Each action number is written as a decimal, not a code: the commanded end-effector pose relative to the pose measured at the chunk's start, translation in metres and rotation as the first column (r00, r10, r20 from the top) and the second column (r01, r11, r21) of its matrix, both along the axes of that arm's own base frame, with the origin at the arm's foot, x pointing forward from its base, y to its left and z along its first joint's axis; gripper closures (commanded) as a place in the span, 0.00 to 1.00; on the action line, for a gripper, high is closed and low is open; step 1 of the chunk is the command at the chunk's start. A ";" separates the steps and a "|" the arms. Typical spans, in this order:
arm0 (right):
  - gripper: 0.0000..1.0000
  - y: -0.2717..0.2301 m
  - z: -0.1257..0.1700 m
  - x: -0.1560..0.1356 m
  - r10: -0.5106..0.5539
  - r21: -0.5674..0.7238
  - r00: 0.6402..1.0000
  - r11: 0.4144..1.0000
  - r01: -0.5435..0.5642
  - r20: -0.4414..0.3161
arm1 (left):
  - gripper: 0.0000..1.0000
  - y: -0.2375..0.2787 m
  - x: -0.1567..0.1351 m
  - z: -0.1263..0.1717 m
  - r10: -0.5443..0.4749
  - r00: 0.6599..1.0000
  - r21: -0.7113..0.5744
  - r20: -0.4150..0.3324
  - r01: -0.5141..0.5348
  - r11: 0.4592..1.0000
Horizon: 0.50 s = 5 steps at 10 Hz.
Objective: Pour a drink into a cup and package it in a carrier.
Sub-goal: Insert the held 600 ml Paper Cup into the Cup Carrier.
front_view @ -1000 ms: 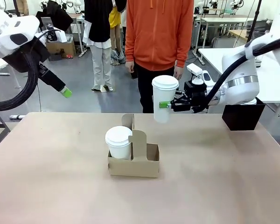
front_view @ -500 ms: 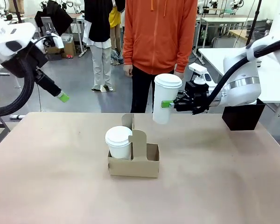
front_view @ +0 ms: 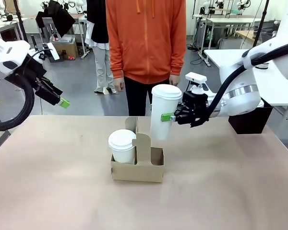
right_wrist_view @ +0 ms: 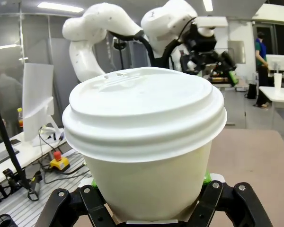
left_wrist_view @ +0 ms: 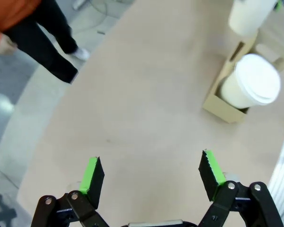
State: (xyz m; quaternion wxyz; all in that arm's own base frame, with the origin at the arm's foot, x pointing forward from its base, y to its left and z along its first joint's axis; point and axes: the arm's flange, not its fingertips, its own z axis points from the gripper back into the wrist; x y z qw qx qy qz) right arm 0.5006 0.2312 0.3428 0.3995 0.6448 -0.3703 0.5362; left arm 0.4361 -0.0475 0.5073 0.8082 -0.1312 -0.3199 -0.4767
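Right gripper (front_view: 169, 116) clamped on the tall white lidded cup (front_view: 163, 111), holding it by the side about mid-height, cup upright, clear of the table. Cup hangs just above and behind the right rear part of the cardboard carrier (front_view: 137, 166); cannot tell if its base is over a slot or just beyond it. In the right wrist view the cup (right_wrist_view: 146, 142) sits between the fingers, lid on, green pads barely showing at both sides of the cup wall. Right arm comes in from the right, forearm roughly level, gripper pointing left toward table centre.

Carrier stands mid-table, upright centre handle; a shorter lidded white cup (front_view: 122, 145) sits in its left slot, right front slot open.

Left gripper (front_view: 63, 102) raised off the table's left edge, pointing down-right, jaws spread wide and holding nothing; left wrist view shows both green pads (left_wrist_view: 91, 170) far apart above bare table (left_wrist_view: 132, 118), carrier (left_wrist_view: 226, 101) well off. Person in orange top (front_view: 146, 38) stands at far side.
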 end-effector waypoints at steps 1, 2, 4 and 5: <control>0.20 0.013 -0.004 -0.009 0.013 -0.047 1.000 0.999 -0.014 -0.018 | 0.00 0.006 0.014 -0.021 -0.043 0.995 -0.026 0.094 0.046 0.999; 0.20 0.017 -0.010 -0.015 0.018 -0.055 0.999 0.998 -0.020 -0.028 | 0.00 0.009 0.018 -0.028 -0.067 0.992 -0.010 0.107 0.068 0.998; 0.20 0.022 -0.019 -0.023 0.035 -0.068 0.999 0.997 -0.038 -0.041 | 0.00 0.016 0.022 -0.038 -0.050 0.994 0.008 0.097 0.050 0.999; 0.20 0.023 -0.024 -0.026 0.039 -0.073 0.998 0.996 -0.043 -0.045 | 0.00 0.018 0.025 -0.040 -0.017 0.996 0.001 0.085 0.017 1.000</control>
